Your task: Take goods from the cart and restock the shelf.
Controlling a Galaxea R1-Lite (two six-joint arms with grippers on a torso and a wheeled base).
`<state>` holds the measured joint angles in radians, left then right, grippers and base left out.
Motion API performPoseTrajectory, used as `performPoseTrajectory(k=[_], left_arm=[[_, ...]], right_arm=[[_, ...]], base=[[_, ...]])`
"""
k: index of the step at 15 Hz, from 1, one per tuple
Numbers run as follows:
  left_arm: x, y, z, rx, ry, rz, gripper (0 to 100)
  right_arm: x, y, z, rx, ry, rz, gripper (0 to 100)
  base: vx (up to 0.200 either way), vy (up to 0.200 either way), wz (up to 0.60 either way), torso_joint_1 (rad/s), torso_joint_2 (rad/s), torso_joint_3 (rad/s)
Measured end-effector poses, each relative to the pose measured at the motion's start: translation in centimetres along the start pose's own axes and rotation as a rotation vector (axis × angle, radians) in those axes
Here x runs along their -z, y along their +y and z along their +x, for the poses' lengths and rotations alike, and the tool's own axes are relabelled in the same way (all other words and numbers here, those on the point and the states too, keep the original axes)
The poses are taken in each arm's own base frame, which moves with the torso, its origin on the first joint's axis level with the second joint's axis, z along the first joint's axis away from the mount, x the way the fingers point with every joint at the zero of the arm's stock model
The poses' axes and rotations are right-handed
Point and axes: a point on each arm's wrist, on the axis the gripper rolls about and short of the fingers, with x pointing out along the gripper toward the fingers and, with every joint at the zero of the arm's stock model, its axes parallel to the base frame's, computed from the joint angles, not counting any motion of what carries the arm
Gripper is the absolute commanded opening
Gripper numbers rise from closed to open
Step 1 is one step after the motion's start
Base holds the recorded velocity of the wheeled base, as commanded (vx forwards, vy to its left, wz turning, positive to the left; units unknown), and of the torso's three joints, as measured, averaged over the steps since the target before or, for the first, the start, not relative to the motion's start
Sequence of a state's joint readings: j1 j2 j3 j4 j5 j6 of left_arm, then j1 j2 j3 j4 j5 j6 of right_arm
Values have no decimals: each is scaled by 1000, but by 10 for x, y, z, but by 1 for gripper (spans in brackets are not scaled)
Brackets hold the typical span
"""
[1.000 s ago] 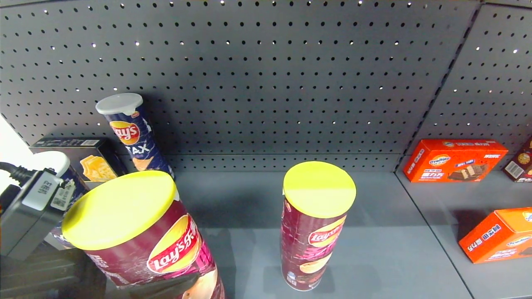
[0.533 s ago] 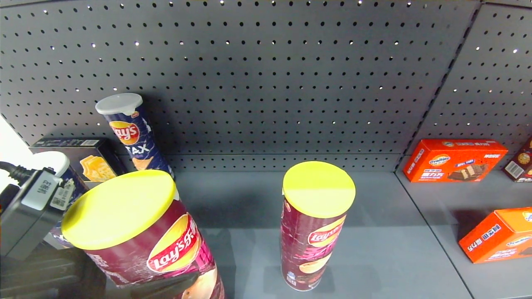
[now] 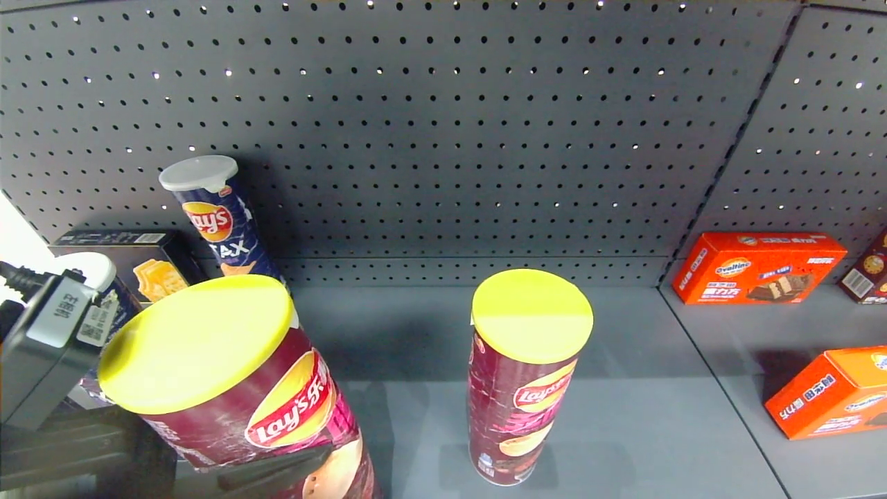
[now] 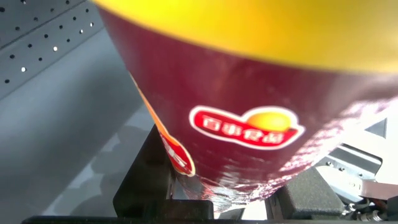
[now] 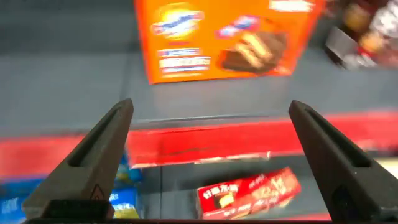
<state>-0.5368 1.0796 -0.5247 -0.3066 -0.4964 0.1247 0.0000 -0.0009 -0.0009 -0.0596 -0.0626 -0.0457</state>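
Above the shelf (image 3: 624, 416), near its front-left corner, hangs a maroon chip can (image 3: 229, 388) with a yellow lid and a red-and-yellow logo, clamped by the left gripper (image 4: 224, 186). A matching can (image 3: 523, 388) stands upright mid-shelf. The right gripper (image 5: 211, 107) gapes wide near an orange box (image 5: 217, 37).

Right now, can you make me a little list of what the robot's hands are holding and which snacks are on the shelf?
left gripper: shut on the held chip can, dark red with a yellow lid
right gripper: open, holding nothing
middle of shelf: standing chip can, yellow lid, upright, apart from the held one
back left: blue chip can, white lid, beside a dark cracker box
right side: back orange box and front orange box
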Motion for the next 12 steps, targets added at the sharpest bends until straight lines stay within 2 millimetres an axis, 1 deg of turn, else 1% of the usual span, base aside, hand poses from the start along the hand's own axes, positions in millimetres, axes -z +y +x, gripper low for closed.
performPoseTrajectory(k=[1,2,4,9,12], left_arm=[[0,0,1,3,0,0,0],[0,0,1,5,2,1,0],[-1,1,2,6,3,1,0],[-6,1,3,5,-9,13,0],[-25,5,4,-8,-57,52,0]], right_arm=[[1,2,0,-89,10,-9,100],[5,3,0,-124,45,-8,100],[6,2,0,-88,56,33,100],[6,2,0,-82,58,42,100],[6,2,0,-82,58,42,100]], base=[[0,0,0,0,0,0],[0,0,0,0,0,0],[0,0,0,0,0,0],[0,0,0,0,0,0],[0,0,0,0,0,0]])
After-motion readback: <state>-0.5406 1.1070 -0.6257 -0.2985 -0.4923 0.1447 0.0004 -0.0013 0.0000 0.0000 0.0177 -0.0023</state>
